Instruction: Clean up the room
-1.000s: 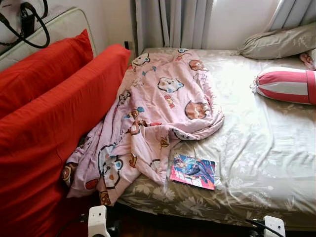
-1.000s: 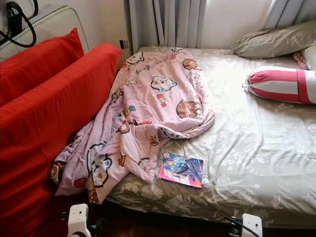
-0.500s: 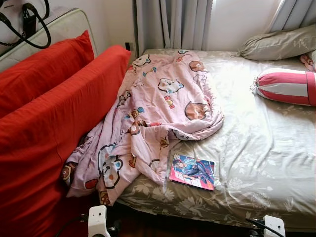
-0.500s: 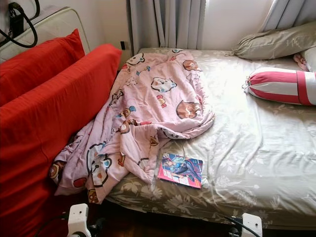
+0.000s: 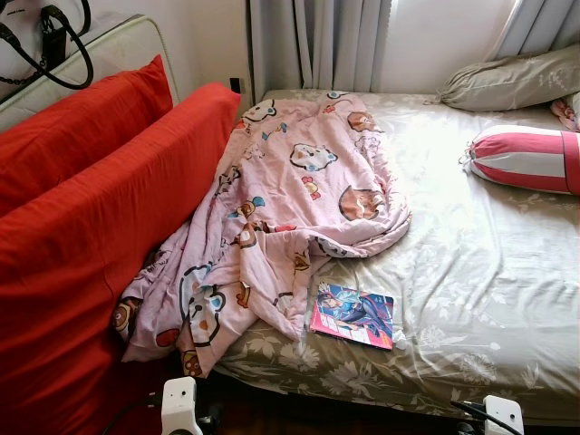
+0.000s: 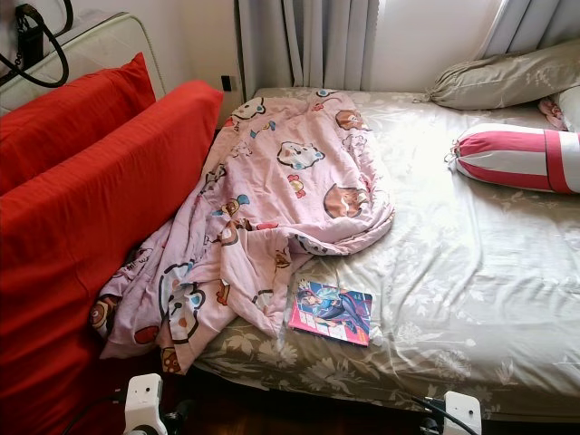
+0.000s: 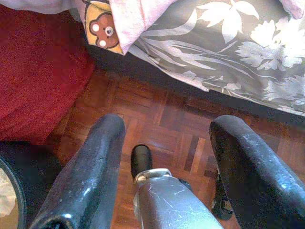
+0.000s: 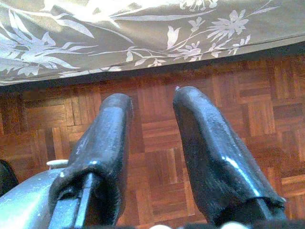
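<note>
A crumpled pink cartoon blanket (image 5: pixel 290 199) lies across the left side of the bed (image 5: pixel 489 272) and hangs over its near corner. A colourful comic book (image 5: pixel 353 314) lies flat on the floral sheet near the front edge, just right of the blanket. A red-and-white striped bolster (image 5: pixel 526 156) and a grey-green pillow (image 5: pixel 512 80) lie at the far right. My left gripper (image 7: pixel 170 125) hangs open over the parquet floor (image 7: pixel 162 102) below the blanket's corner (image 7: pixel 119 19). Also low beside the bed's front edge, my right gripper (image 8: pixel 152 98) is open with nothing between its fingers.
Two big red cushions (image 5: pixel 91 227) stand tight against the bed's left side, with a white mattress (image 5: pixel 118 41) and a black bag (image 5: pixel 45 41) behind them. Grey curtains (image 5: pixel 317 45) hang at the back. The floor strip before the bed is narrow.
The whole view has shifted very slightly. Nothing on the bed has moved, and both arms hang as before.
</note>
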`<state>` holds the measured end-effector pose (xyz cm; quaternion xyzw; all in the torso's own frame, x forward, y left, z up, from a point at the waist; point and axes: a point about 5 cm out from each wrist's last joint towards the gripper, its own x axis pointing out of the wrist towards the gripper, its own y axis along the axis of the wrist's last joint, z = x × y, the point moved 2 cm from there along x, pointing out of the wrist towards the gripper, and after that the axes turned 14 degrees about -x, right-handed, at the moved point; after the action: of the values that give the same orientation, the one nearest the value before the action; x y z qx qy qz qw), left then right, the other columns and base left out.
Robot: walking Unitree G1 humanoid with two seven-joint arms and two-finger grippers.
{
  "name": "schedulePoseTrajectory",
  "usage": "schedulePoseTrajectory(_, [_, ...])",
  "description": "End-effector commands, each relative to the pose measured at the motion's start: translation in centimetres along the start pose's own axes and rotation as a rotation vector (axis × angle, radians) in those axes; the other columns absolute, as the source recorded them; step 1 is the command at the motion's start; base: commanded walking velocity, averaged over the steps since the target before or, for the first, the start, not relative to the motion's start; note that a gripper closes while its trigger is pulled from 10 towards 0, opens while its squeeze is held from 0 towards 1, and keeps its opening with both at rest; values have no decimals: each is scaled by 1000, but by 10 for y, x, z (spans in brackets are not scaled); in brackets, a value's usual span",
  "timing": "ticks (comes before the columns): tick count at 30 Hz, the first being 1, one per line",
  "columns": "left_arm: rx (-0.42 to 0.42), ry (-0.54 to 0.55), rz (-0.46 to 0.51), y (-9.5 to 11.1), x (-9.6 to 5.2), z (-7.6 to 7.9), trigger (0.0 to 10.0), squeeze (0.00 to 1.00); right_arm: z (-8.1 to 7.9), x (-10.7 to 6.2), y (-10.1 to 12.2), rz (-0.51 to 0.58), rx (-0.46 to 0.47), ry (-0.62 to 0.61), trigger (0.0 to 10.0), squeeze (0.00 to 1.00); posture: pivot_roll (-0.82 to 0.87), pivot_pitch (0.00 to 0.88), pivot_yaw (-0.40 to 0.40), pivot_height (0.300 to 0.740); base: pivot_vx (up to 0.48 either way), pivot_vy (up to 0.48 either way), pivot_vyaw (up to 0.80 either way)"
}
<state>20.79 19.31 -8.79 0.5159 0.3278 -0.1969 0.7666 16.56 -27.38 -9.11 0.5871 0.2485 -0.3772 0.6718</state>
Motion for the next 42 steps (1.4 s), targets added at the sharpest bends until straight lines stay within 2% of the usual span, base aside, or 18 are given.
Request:
schedulePoseTrajectory(1, [44, -3, -165, -27, -15, -34, 10000, 0, -73, 5, 21, 48, 156, 208, 10000, 0, 90, 34, -48, 740, 0, 0, 0])
schedulePoseTrajectory(32, [42, -3, -165, -26, -14, -34, 10000, 0, -72, 5, 21, 45, 155, 202, 10000, 0, 88, 42, -49, 740, 0, 0, 0])
schedulePoseTrajectory(33, [34, 7, -138, -21, -14, -36, 10000, 0, -75, 5, 19, 42, 141, 216, 10000, 0, 96, 66, -48, 740, 0, 0, 0])
schedulePoseTrajectory(42, [29, 13, -110, -16, -13, -38, 10000, 0, -78, 4, 19, 44, 127, 231, 10000, 0, 99, 66, -49, 740, 0, 0, 0])
